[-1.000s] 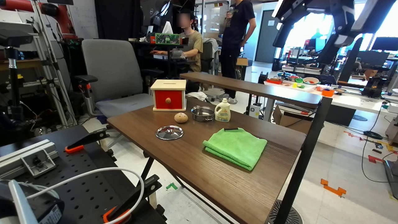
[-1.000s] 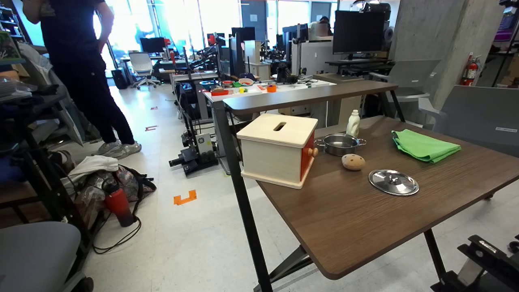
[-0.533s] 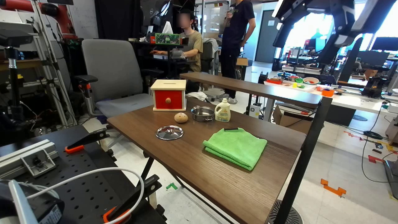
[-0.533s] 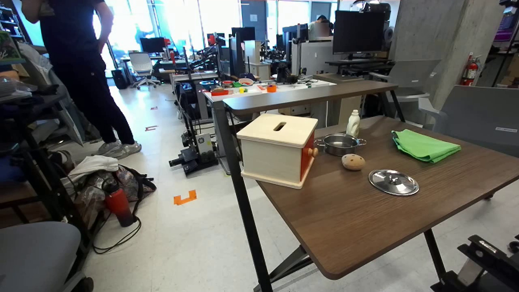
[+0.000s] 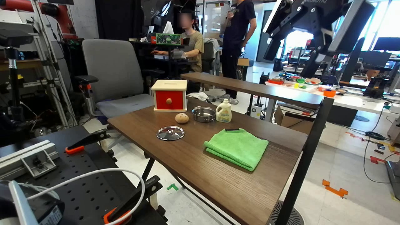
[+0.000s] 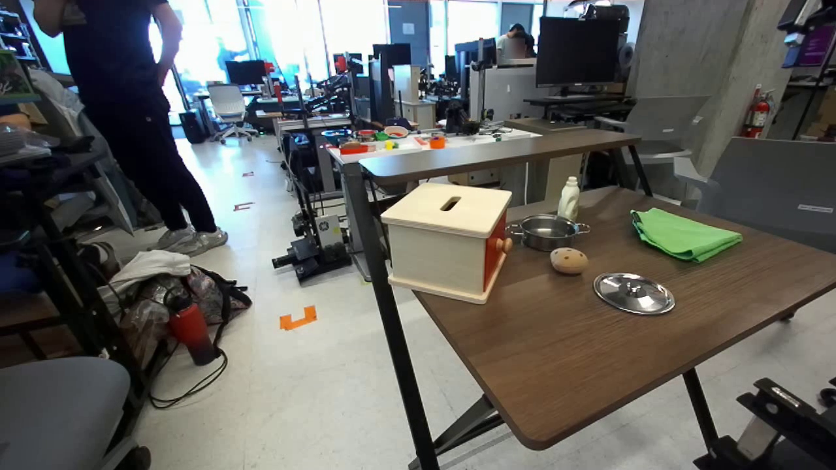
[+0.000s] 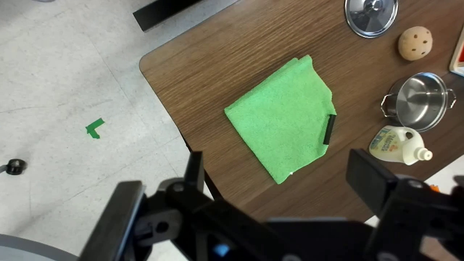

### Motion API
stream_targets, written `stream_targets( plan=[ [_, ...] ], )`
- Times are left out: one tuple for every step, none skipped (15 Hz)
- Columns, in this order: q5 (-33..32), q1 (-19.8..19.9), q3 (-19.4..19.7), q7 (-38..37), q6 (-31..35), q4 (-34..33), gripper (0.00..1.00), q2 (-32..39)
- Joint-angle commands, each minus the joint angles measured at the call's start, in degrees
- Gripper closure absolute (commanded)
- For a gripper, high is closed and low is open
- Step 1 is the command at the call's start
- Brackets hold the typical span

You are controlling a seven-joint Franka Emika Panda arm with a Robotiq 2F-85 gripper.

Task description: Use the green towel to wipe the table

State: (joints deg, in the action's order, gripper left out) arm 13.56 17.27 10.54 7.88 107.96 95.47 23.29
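Well below the spread, empty hand (image 7: 276, 156): a folded green towel (image 7: 284, 117) on the bench (image 7: 203, 67).
Likely light, soft and limp; best pinched centrally from above, gathering a ridge.

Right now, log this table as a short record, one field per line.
For wiping: green towel, folded, lying on the table
Grasp: gripper open, holding nothing
Cookware: pot uncovered; lid lying apart on the table
Standing: bottle beside the pot; wooden box with red front
Loose: spotted potato-like thing
Likely next: gripping the towel
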Motion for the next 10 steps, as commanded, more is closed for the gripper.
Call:
stream_targets(
  plan=[
    [-3.3, -2.9, -0.9, -3.8, 6.7, -1.6, 0.0, 3.6],
    [-5.2, -4.2, -0.9, -5.3, 9.8, -1.5, 0.0, 4.6],
    [-7.2, -5.5, -0.9, -7.0, 12.3, -1.6, 0.0, 5.9],
    [-9.2, -6.7, -0.8, -8.7, 14.0, -2.0, 0.0, 7.1],
    [-11.0, -7.9, -0.8, -10.6, 15.4, -2.2, 0.0, 8.4],
    [-12.5, -8.9, -0.7, -12.2, 16.4, -2.5, 0.0, 9.4],
    [-13.9, -9.9, -0.7, -13.8, 17.5, -2.6, 0.0, 10.5],
    [-14.8, -10.8, -0.8, -14.7, 18.5, -2.6, 0.0, 11.4],
    [-15.6, -11.5, -0.9, -15.6, 19.2, -2.6, 0.0, 12.1],
    [-15.8, -11.9, -1.1, -16.1, 19.7, -2.8, 0.0, 13.0]
  ],
)
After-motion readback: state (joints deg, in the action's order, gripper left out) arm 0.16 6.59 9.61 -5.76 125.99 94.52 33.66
